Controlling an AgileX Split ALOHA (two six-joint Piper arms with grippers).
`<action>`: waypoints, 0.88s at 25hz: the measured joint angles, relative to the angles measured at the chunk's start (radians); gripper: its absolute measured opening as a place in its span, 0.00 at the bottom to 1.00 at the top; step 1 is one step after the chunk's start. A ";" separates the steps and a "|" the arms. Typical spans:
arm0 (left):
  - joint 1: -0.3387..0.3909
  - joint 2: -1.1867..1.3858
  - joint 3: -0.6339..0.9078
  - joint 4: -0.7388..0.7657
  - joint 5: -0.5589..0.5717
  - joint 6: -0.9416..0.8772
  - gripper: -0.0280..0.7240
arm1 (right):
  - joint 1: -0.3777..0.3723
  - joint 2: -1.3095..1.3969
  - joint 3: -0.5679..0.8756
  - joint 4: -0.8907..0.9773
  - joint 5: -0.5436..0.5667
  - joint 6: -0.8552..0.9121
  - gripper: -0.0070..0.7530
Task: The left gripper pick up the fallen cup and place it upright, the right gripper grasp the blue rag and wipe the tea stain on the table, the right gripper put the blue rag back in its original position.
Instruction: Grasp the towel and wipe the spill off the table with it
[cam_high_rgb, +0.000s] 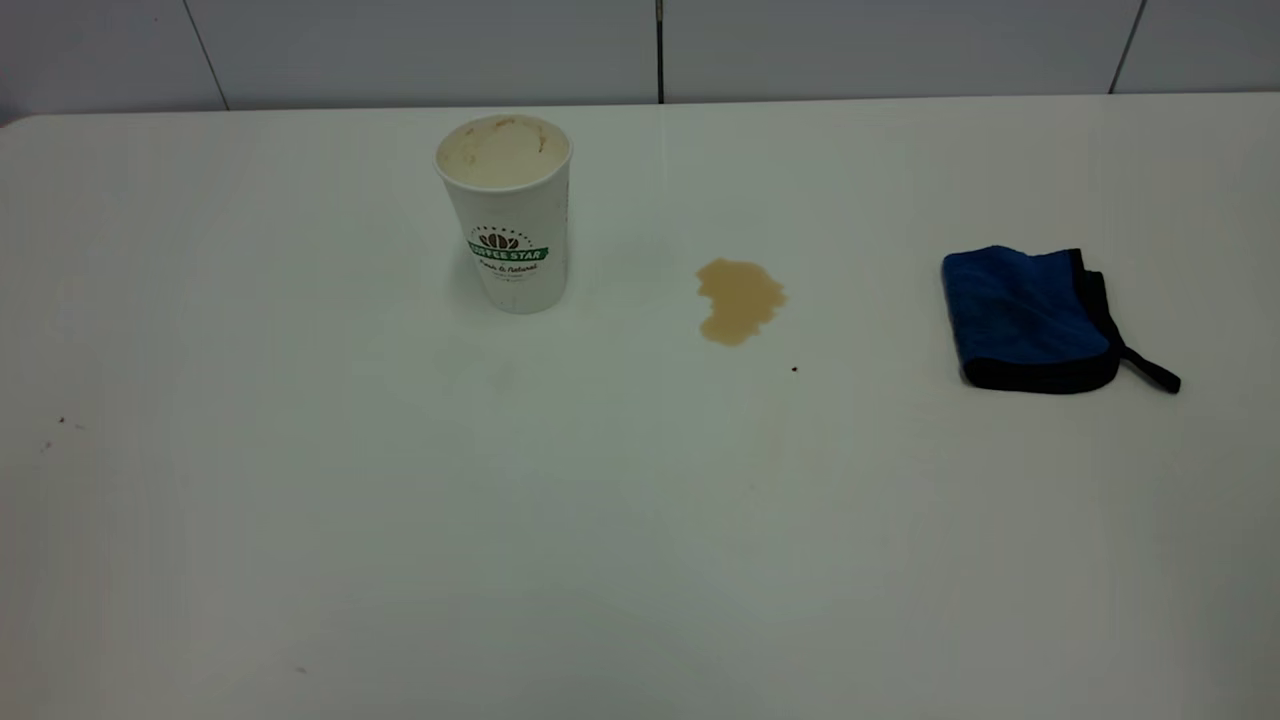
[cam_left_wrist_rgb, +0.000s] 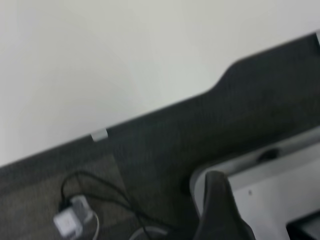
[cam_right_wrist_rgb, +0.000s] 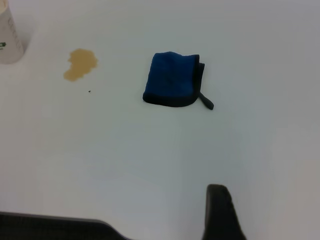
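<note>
- The right gripper (cam_right_wrist_rgb: 222, 212) is showing only one dark finger at the lower edge of its wrist view; whether it is apart or together cannot be told.
- The blue rag (cam_right_wrist_rgb: 172, 80) is lying ahead of it, up-frame, its long axis running toward the gripper.
- The tea stain (cam_high_rgb: 738, 298) is sitting mid-frame, between rag and upright cup (cam_high_rgb: 508, 212).
- The left gripper (cam_left_wrist_rgb: 220, 210) is hanging off-table, spread open.

left hand (cam_left_wrist_rgb: 220, 210) black, right hand (cam_right_wrist_rgb: 220, 212) black

White cup (cam_high_rgb: 508, 215) with green band, tan stain (cam_high_rgb: 739, 299), royal-blue black-edged rag (cam_high_rgb: 1030, 318), white table (cam_high_rgb: 400, 520)
</note>
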 joint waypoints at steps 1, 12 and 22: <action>0.000 -0.026 0.000 0.006 -0.001 -0.001 0.73 | 0.000 0.000 0.000 0.000 0.000 0.000 0.68; 0.107 -0.274 0.000 0.011 0.006 -0.002 0.73 | 0.000 0.000 0.000 0.000 0.000 0.000 0.68; 0.214 -0.354 0.000 0.013 0.006 -0.002 0.73 | 0.000 0.000 0.000 0.000 0.000 0.000 0.68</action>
